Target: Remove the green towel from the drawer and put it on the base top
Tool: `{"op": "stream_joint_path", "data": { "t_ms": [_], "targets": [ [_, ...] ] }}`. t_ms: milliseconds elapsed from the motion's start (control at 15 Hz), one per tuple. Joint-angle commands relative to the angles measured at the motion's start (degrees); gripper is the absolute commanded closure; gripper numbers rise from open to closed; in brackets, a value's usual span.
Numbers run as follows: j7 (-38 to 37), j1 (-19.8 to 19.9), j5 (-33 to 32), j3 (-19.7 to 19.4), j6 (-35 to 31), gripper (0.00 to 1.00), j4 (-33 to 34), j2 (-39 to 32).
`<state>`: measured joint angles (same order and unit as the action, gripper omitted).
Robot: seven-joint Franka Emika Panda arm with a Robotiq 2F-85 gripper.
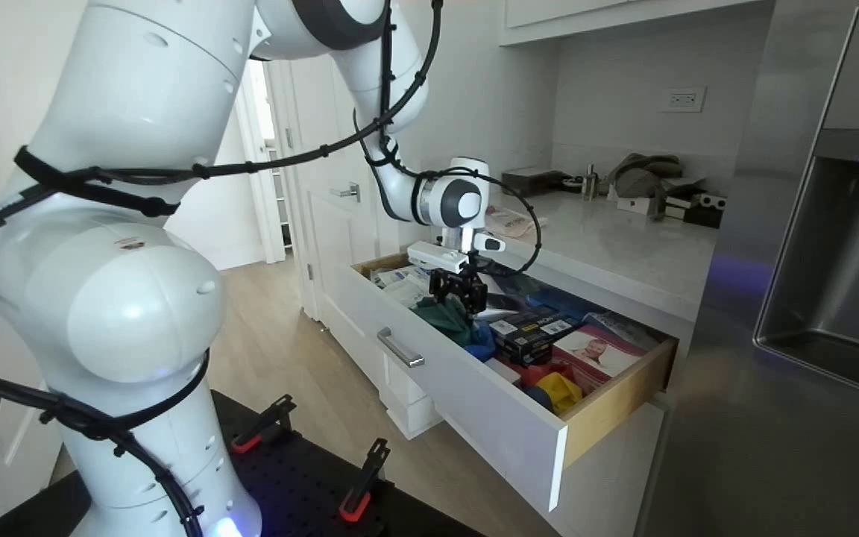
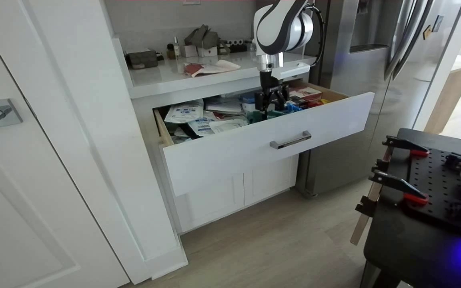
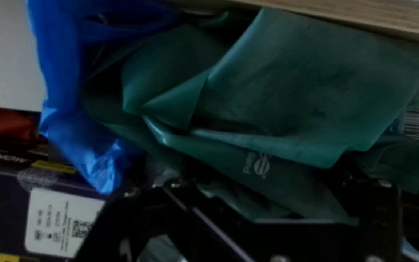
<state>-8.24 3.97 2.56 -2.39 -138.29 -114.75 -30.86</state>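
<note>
The green towel looks like a thin, smooth green sheet with a small printed logo. It lies crumpled in the open drawer (image 1: 474, 418), near the front wall. The green towel shows in both exterior views (image 1: 441, 319) (image 2: 254, 117) and fills much of the wrist view (image 3: 304, 80). My gripper (image 2: 272, 110) points down into the drawer, low over the green towel. Its dark fingers are apart, with green sheet showing between them in the wrist view (image 3: 267, 189). The fingertips are dark there, so contact is hard to tell. The white countertop (image 1: 623, 242) is behind the drawer.
A blue plastic bag (image 3: 71, 109) and a dark box (image 1: 530, 332) lie beside the green towel. White packets (image 2: 186, 112) fill the drawer's other end. A cloth (image 2: 210, 68) and several small items rest on the countertop. A steel fridge (image 1: 772, 418) stands beside the drawer.
</note>
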Motion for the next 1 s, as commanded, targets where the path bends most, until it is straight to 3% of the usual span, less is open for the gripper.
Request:
{"op": "stream_joint_path", "data": {
  "t_ms": [0, 467, 600, 933],
  "targets": [
    [-1.13, -0.49, 1.24, -0.61, 1.32, 0.42, 1.6, -0.05],
    [-2.55, -0.63, 1.24, -1.15, 2.4, 0.95, 2.64, 0.13],
    [-3.0, -0.87, 0.93, -1.38, 2.73, 1.0, 2.76, 0.41],
    [-5.91, -2.14, -0.05, -1.82, 9.5, 0.99, 5.16, 3.54]
  ]
}}
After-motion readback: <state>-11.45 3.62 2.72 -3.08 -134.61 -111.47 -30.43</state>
